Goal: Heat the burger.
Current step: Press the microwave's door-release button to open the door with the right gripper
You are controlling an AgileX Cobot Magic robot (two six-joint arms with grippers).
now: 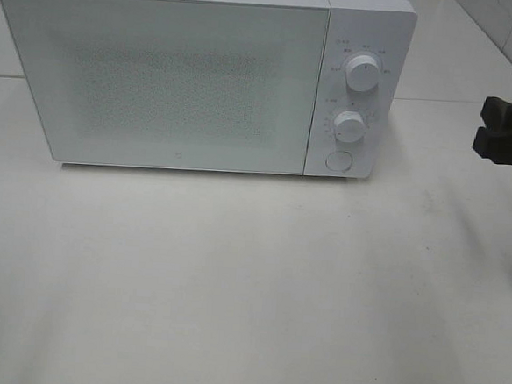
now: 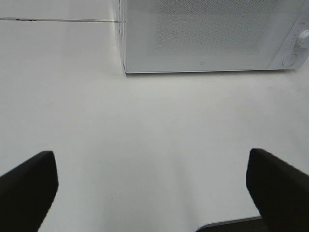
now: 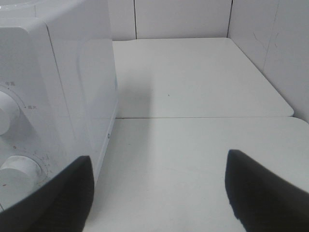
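Note:
The burger shows in none of the views; it is hidden or out of view. A white microwave [image 1: 185, 73] stands at the back of the table with its frosted door shut. My right gripper [image 1: 486, 127] hovers to the right of the microwave's control panel, open and empty. In the right wrist view the right gripper [image 3: 157, 169] sits beside the microwave's side wall [image 3: 82, 87]. In the left wrist view my left gripper [image 2: 150, 164] is open wide and empty, low over the table in front of the microwave [image 2: 207, 34]. The left gripper lies outside the high view.
The control panel carries an upper knob [image 1: 362, 74], a lower knob [image 1: 349, 126] and a round button [image 1: 336, 161]. White table [image 1: 232, 287] spreads in front. A wall [image 3: 270, 43] rises at the right behind the table's edge.

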